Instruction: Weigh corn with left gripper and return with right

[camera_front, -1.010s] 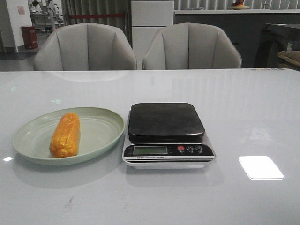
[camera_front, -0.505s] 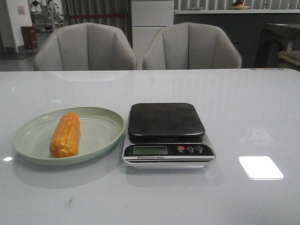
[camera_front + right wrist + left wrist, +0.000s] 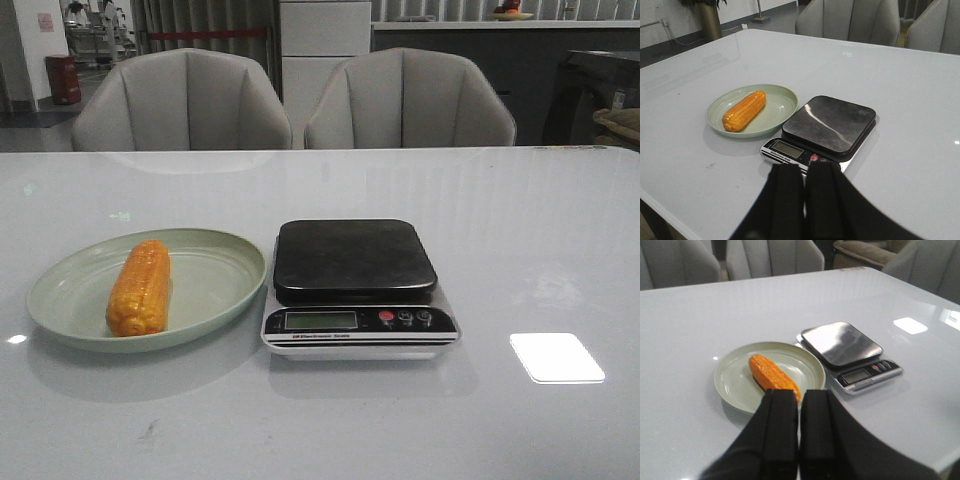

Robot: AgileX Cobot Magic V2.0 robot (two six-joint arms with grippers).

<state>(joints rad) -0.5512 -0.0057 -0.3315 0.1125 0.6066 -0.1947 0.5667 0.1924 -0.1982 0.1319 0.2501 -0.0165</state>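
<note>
The orange-yellow corn (image 3: 139,287) lies on the pale green plate (image 3: 230,262) at the table's left. It also shows in the left wrist view (image 3: 772,375) and the right wrist view (image 3: 744,110). A black-topped scale (image 3: 354,260) stands right of the plate, with nothing on it. My left gripper (image 3: 799,392) is shut and empty, held well above the table short of the plate. My right gripper (image 3: 805,167) is shut and empty, held above the table short of the scale (image 3: 830,122). Neither gripper shows in the front view.
The scale's display and buttons (image 3: 358,320) face the robot. Two grey chairs (image 3: 180,100) stand behind the far edge of the white table (image 3: 520,240). A bright light reflection (image 3: 556,357) lies on the table at right.
</note>
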